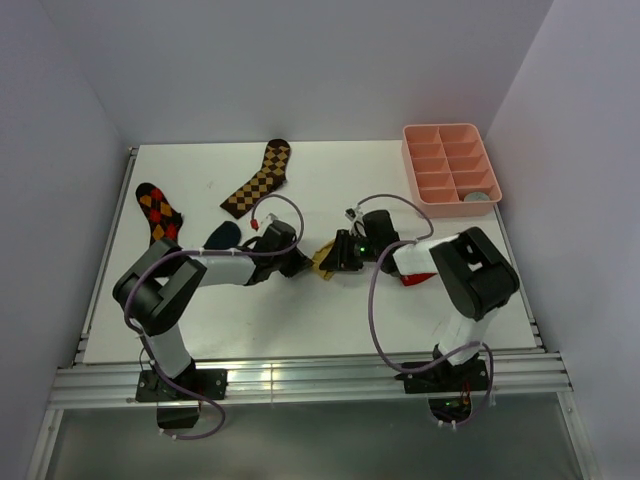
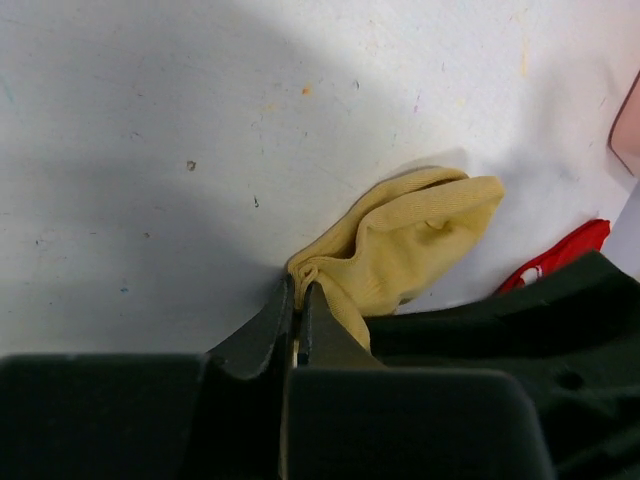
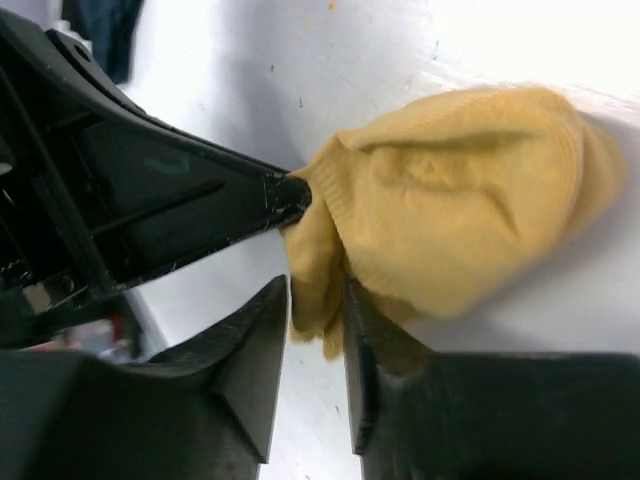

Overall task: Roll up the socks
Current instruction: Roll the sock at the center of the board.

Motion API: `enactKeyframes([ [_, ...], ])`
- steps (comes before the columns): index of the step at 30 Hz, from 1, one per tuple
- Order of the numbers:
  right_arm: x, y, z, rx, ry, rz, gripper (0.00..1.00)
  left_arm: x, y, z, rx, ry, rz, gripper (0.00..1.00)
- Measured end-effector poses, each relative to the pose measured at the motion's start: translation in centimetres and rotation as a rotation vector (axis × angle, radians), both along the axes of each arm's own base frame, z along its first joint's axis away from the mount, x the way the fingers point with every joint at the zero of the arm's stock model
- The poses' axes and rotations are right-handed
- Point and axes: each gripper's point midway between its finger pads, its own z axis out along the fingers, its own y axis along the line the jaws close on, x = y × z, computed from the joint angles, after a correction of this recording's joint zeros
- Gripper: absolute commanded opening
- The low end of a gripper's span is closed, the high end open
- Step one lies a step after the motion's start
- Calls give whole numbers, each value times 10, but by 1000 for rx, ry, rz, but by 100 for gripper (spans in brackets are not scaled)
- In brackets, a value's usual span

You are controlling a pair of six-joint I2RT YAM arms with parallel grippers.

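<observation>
Two sets of jaws meet at the mustard yellow sock (image 3: 460,190), bunched on the bench (image 1: 300,322) left of the pink tray (image 1: 441,128) (well apart from it): left jaws clamped on its edge, right jaws parted around a fold.

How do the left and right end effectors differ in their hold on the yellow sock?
The left end effector is pinched shut on the yellow sock at its edge; the right end effector stands open, with sock fabric unclamped in its gap. The left points in from the left side, the right from the right. Both meet at the same end of the sock.
</observation>
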Motion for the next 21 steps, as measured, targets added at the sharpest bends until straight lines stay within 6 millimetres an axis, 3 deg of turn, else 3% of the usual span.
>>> enactKeyframes([
  [2,0,-7,8,-61,-64,-9,47,0,0,0,16,0,-8,0],
  [6,1,-12,31,-188,-250,-1,49,2,3,1,70,-3,-32,0],
  [10,-7,-3,46,-305,-437,51,48,5,5,3,117,-11,-50,0],
  [21,-13,3,35,-529,-692,110,45,12,4,3,200,-10,-117,0],
])
